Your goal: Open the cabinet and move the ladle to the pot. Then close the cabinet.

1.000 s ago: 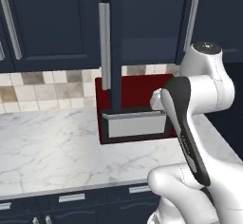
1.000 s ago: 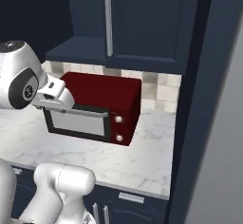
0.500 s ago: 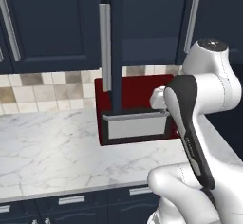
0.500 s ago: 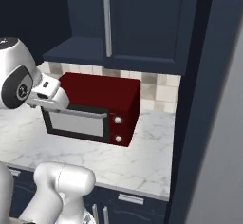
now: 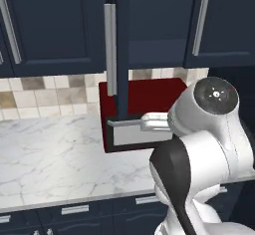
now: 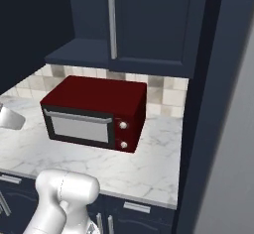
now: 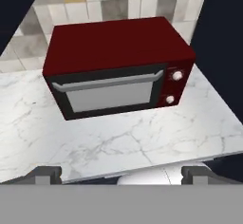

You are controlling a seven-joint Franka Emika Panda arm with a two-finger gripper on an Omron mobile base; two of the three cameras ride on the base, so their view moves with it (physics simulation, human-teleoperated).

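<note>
The tall dark navy wall-cabinet door (image 5: 122, 45) with the long slim vertical silver bar handle (image 5: 110, 50) stands swung out edge-on toward the cameras in the left base view, its lower end hanging in front of the dark red microwave oven (image 5: 142, 112). In the right base view the open compartment (image 6: 74, 25) shows dark at upper left, beside a closed twin navy door (image 6: 154, 22) with a silver bar handle (image 6: 112, 26) along its left edge.

The red microwave oven has a black front, a grey window, a silver horizontal door bar and two small white knobs (image 7: 173, 86) on its right. It sits on the white marble surface (image 6: 154, 166), pushed back near the beige and grey tiled backsplash (image 5: 45, 89). Low navy cabinets with short silver handles (image 5: 74, 210) run under the near edge.

The white arm with dark joints (image 5: 204, 144) rises at the right of the left base view, in front of the oven's right part. In the hand view the jaws (image 7: 121, 173) show two dark tips set wide apart near the bottom corners, open and gripping nothing, looking down at the oven and surface.
</note>
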